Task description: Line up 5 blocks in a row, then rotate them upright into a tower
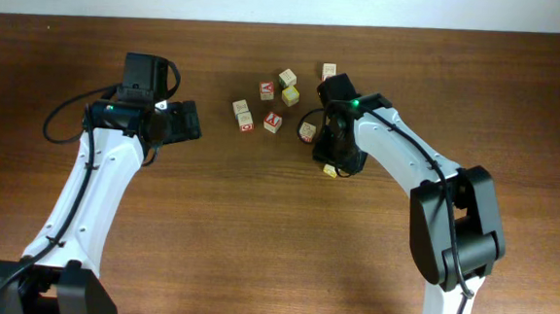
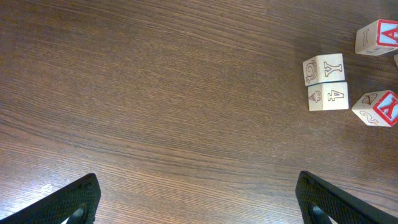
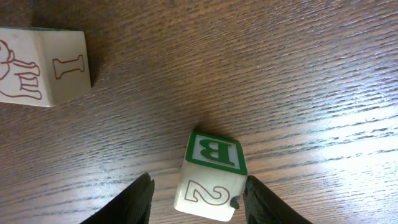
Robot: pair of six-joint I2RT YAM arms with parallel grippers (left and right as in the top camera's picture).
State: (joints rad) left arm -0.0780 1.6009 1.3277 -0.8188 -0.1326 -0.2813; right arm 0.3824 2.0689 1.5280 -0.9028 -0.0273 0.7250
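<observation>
Right wrist: an I block (image 3: 43, 68) is seen well apart.
B block (image 3: 214, 155): seen between the right gripper (image 3: 199, 199) jaws, spread a bit.
Left gripper (image 2: 198, 199): jaws spread wide.

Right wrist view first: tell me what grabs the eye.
A wooden block with a green B and a 2 sits between the open fingers of the right gripper. Overhead, the other blocks cluster at top centre, while the left gripper hangs wide open over the table.
</observation>
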